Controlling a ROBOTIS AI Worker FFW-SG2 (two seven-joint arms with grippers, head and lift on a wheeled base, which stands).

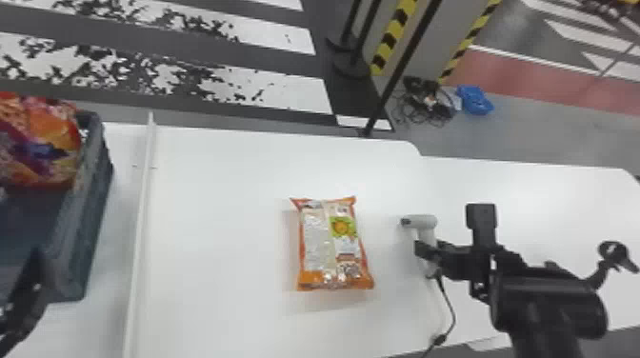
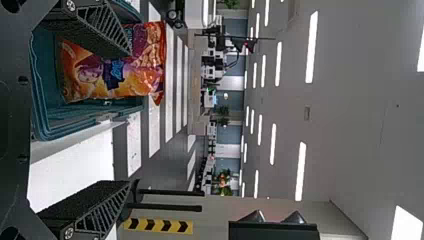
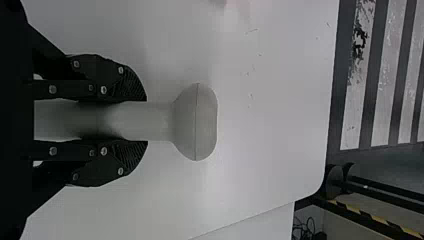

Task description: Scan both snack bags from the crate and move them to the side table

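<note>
One orange snack bag lies flat on the middle tabletop, its printed back facing up, with a green patch on one half and shiny crimped ends. The right pincer is beside it on the robot's right, the two apart. Its fingers are closed around the handle of a pale grey scanner, one pressed to each side, as the right wrist view shows; the rounded head of the scanner sticks out past the fingertips. In the head view the dark end of that head points toward the orange bag, and a dark cord runs from the handle to the bottom edge. At the robot's left, a dark blue-green crate stands beyond a raised white strip that edges the middle tabletop. The other bag, red, orange and purple, is upright in the far part of the crate, its top above the rim. The left pincer is at the near end of the crate; the left wrist view shows its fingers wide apart with nothing gripped between them. Past the right arm, another white tabletop adjoins the middle one.
</note>
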